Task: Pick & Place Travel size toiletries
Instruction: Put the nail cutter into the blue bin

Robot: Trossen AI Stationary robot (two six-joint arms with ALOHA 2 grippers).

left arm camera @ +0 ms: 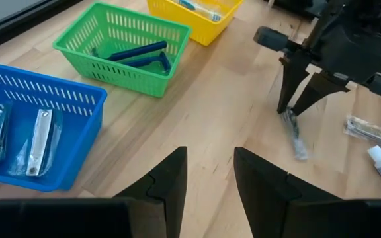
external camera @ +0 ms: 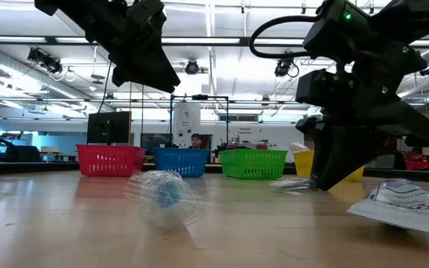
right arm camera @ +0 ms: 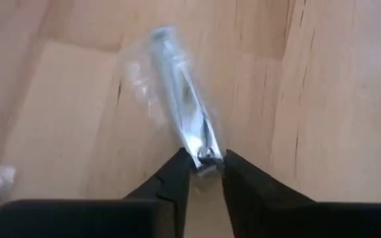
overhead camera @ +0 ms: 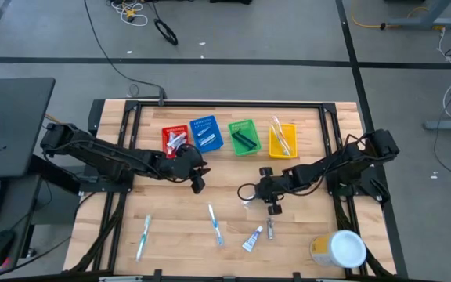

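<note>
**Here, the right arm pinches a wrapped item at mid-table**

Evidently the right gripper [right arm camera: 207,168] is down at the table because the piece it wants lies flat there: a slim metal item in clear wrap [right arm camera: 180,99], possibly nail clippers, resting on the wooden table [overhead camera: 171,227] in front of the green bin [overhead camera: 243,137]. The two fingers stand narrowly apart with the near end of the item between their tips, touching it on both sides; whether the grip is firm yet cannot be told, and the item is not lifted. Taking it by one end makes sense, since the wrap is loose and the metal body gives the only solid purchase.

The left gripper [left arm camera: 207,175] hangs above the table near the red bin [overhead camera: 175,141] and blue bin [overhead camera: 205,133], its fingers part open with nothing between them, apparently waiting clear of the right arm.

The bins sit in a row at the far side, so sorting seems to go by kind: dark razors [left arm camera: 137,56] lie in the green one, wrapped metal pieces [left arm camera: 38,135] in the blue.

Other toiletries lie on the near side: two toothbrushes [overhead camera: 214,223], a toothpaste tube [overhead camera: 252,240] and a small wrapped piece [overhead camera: 270,228]. The white-lidded tub [overhead camera: 340,249] stands at the near right corner.
</note>
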